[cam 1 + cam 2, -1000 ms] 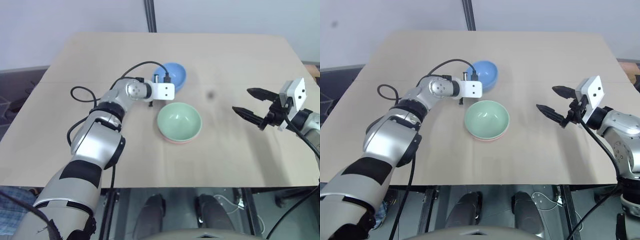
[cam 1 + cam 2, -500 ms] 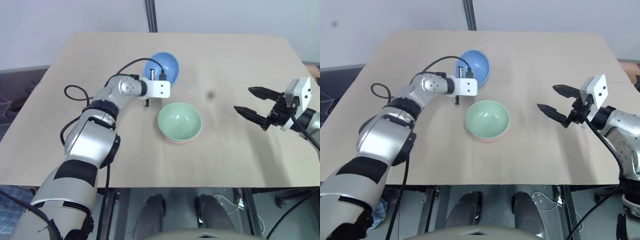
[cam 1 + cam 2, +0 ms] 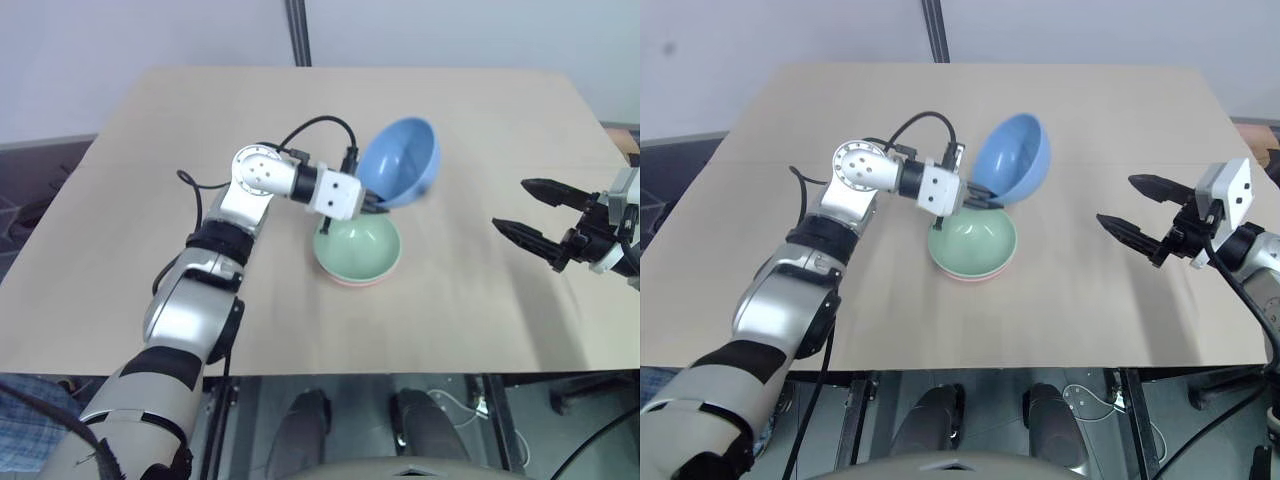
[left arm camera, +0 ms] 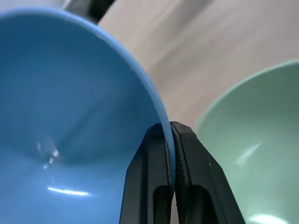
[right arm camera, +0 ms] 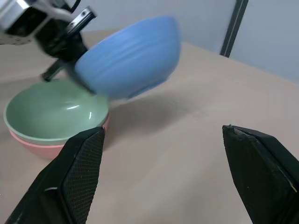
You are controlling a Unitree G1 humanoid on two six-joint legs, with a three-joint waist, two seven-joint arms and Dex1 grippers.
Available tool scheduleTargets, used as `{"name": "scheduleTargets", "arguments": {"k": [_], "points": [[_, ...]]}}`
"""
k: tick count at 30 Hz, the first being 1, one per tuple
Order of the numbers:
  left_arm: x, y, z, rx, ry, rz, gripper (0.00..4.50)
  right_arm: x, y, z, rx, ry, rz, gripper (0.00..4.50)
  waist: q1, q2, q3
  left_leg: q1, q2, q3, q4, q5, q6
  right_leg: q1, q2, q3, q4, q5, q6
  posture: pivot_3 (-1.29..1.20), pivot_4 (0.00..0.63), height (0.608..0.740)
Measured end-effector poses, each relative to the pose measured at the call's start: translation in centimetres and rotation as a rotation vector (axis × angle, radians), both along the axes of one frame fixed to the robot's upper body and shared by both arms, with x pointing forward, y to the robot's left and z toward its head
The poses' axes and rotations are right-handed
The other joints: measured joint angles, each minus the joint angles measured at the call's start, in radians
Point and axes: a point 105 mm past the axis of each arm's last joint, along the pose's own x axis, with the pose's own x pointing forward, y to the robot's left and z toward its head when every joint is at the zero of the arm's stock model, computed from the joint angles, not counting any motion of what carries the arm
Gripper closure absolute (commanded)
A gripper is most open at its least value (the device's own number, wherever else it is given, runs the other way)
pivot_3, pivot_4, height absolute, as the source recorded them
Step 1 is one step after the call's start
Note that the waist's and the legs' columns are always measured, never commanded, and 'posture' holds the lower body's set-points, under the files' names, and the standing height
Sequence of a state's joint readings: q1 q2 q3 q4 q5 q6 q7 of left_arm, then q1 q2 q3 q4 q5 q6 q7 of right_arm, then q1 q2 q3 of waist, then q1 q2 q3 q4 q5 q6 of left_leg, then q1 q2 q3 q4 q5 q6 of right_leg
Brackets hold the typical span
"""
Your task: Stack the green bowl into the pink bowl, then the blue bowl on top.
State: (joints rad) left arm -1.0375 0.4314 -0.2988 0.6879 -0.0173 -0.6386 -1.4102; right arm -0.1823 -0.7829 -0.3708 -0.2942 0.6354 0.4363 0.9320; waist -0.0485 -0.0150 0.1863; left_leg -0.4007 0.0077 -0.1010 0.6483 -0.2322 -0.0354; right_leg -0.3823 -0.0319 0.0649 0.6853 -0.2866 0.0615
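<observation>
The green bowl (image 3: pixel 358 247) sits nested in the pink bowl (image 3: pixel 352 281) at the middle of the table. Only the pink bowl's rim shows beneath it. My left gripper (image 3: pixel 372 203) is shut on the rim of the blue bowl (image 3: pixel 402 160), which hangs tilted in the air just above the far edge of the green bowl. In the left wrist view both fingers (image 4: pixel 196 182) pinch the blue rim (image 4: pixel 161 116), with the green bowl (image 4: pixel 252 154) beside them. My right gripper (image 3: pixel 535 212) stands open over the table's right side, nothing between its fingers.
The wooden table (image 3: pixel 200 120) has bare surface on all sides of the stack. A dark pole (image 3: pixel 298 30) rises behind the far edge. A black cable (image 3: pixel 310 130) loops over my left wrist.
My left gripper has lifted the blue bowl off the table and swung it right and nearer, tilting it over the green bowl's far edge. The right gripper drew slightly right.
</observation>
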Motion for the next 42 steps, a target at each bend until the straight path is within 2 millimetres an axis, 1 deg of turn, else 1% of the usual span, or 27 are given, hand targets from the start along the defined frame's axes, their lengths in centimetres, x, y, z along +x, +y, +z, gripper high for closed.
{"name": "scheduleTargets", "arguments": {"k": [3, 4, 5, 6, 8, 9, 12, 17, 20, 22, 26, 30, 35, 42], "points": [[-1.2, 0.6, -0.5, 0.054, 0.065, -0.021, 4.44, 0.0, 0.0, 0.0, -0.001, -0.002, 0.0, 0.28, 0.004, 0.0, 0.0, 0.001, 0.0, 0.0, 0.002, 0.0, 0.0, 0.0, 0.0, 0.0, 0.003, 0.0, 0.0, 0.0, 0.15, 0.74], [-1.4, 0.7, -0.4, 0.055, 0.074, -0.023, 3.8, 0.0, 0.0, 0.0, -0.001, -0.002, 0.0, 0.28, 0.005, 0.0, 0.0, 0.001, 0.0, 0.0, 0.002, 0.0, 0.0, 0.0, 0.0, 0.0, 0.003, 0.0, 0.0, 0.0, 0.15, 0.74], [-1.7, 0.7, -0.1, 0.055, 0.085, -0.031, 3.64, 0.0, 0.0, 0.0, -0.001, -0.002, 0.0, 0.28, 0.006, 0.0, 0.0, 0.001, 0.0, 0.0, 0.002, 0.0, 0.0, 0.001, 0.0, 0.0, 0.003, 0.0, 0.0, 0.0, 0.15, 0.74], [-1.9, 0.7, 0.1, 0.057, 0.094, -0.036, 3.11, 0.0, 0.0, 0.0, -0.001, -0.003, 0.0, 0.28, 0.008, 0.0, 0.0, 0.002, 0.0, 0.0, 0.003, 0.0, 0.0, 0.001, 0.0, 0.0, 0.003, 0.0, 0.0, 0.0, 0.15, 0.74], [-2.1, 0.8, 0.3, 0.061, 0.107, -0.034, 2.23, 0.0, 0.0, 0.0, -0.001, -0.003, 0.0, 0.28, 0.008, 0.0, 0.0, 0.002, 0.0, 0.0, 0.003, 0.0, 0.0, 0.001, 0.0, 0.0, 0.003, 0.0, 0.0, 0.0, 0.15, 0.74], [-2.2, 0.8, 0.3, 0.062, 0.112, -0.032, 1.7, 0.0, 0.0, 0.0, -0.001, -0.003, 0.0, 0.28, 0.007, 0.0, 0.0, 0.002, 0.0, 0.0, 0.003, 0.0, 0.0, 0.001, 0.0, 0.0, 0.003, 0.0, 0.0, 0.0, 0.15, 0.74], [-2.2, 0.8, 0.3, 0.056, 0.124, -0.026, 0.4, 0.0, 0.0, 0.0, -0.001, -0.003, 0.0, 0.28, 0.007, 0.0, 0.0, 0.002, 0.0, 0.0, 0.003, 0.0, 0.0, 0.001, 0.0, 0.0, 0.003, 0.0, 0.0, 0.0, 0.15, 0.74], [-2.0, 0.8, 0.8, 0.019, 0.121, -0.008, 0.4, 0.0, 0.0, 0.0, -0.002, -0.002, 0.0, 0.28, 0.007, 0.0, 0.0, 0.002, 0.0, 0.0, 0.003, 0.0, 0.0, 0.001, 0.0, 0.0, 0.003, 0.0, 0.0, 0.0, 0.15, 0.74], [-1.8, 1.6, 1.5, -0.018, 0.124, 0.036, 0.4, -0.1, 0.0, -0.1, -0.003, 0.0, 0.004, 0.28, 0.005, 0.0, 0.0, 0.002, 0.0, 0.0, 0.003, 0.0, 0.0, 0.001, 0.0, 0.0, 0.003, 0.0, 0.0, 0.0, 0.15, 0.74], [-1.9, 2.5, 1.7, -0.057, 0.145, 0.072, 0.4, -0.2, 0.0, -0.3, -0.007, 0.01, 0.013, 0.28, 0.005, 0.0, 0.0, 0.002, 0.0, 0.0, 0.002, 0.0, 0.0, 0.001, 0.0, 0.0, 0.003, 0.0, 0.0, 0.0, 0.15, 0.74], [-2.4, 4.3, 1.1, -0.083, 0.2, 0.143, 0.4, -0.2, -0.2, -0.9, -0.008, 0.033, 0.012, 0.28, 0.006, 0.0, 0.0, 0.002, 0.0, 0.0, 0.002, 0.0, 0.0, 0.001, 0.0, 0.0, 0.002, 0.0, 0.0, 0.0, 0.15, 0.74], [-2.9, 5.2, 0.6, -0.073, 0.212, 0.181, 0.4, -0.1, -0.2, -0.9, -0.009, 0.034, 0.02, 0.28, 0.009, 0.0, 0.0, 0.002, 0.0, 0.0, 0.002, 0.0, 0.0, 0.001, 0.0, 0.0, 0.002, 0.0, 0.0, 0.0, 0.15, 0.74], [-3.1, 5.6, 0.0, -0.076, 0.224, 0.208, 0.4, 0.3, 0.1, -0.9, -0.015, 0.036, 0.034, 0.28, 0.008, 0.0, 0.0, 0.002, 0.0, 0.0, 0.002, 0.0, 0.0, 0.001, 0.0, 0.0, 0.002, 0.0, 0.0, 0.0, 0.15, 0.74], [-3.0, 5.7, 0.0, -0.084, 0.229, 0.227, 0.4, 0.5, 0.2, -0.9, -0.016, 0.041, 0.048, 0.28, 0.008, 0.0, 0.0, 0.002, 0.0, 0.0, 0.002, 0.0, 0.0, 0.001, 0.0, 0.0, 0.002, 0.0, 0.0, 0.0, 0.15, 0.74]]}}
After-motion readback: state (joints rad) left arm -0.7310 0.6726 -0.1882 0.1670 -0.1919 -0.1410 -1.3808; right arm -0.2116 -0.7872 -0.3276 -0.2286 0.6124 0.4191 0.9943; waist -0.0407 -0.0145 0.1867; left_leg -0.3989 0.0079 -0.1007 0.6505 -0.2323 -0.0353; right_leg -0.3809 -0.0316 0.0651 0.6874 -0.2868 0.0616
